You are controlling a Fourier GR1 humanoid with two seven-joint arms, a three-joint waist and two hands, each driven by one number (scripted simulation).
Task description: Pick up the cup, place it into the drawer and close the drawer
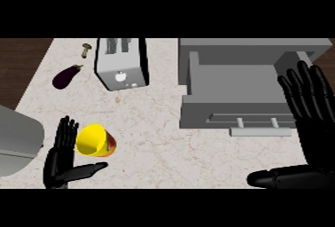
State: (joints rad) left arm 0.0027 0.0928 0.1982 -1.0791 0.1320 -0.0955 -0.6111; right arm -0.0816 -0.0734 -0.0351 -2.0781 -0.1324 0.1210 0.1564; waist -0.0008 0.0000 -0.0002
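A yellow cup with a red-orange patterned side stands upright on the pale marbled table, its open mouth facing up. The left robot hand is released, its straight black fingers pointing up just left of the cup and its thumb stretched out just below the cup; whether the fingers touch the cup's rim cannot be told. To the right of the cup, well apart from it, stands the open grey drawer, a box-shaped tray with a bar handle on its near front. The right robot hand is also released, fingers straight and pointing up over the drawer's right edge, thumb lying flat below it. Above the cup, a silver two-slot toaster stands near the table's far side; left of the toaster lies a dark purple eggplant, and above that a small brown mushroom.
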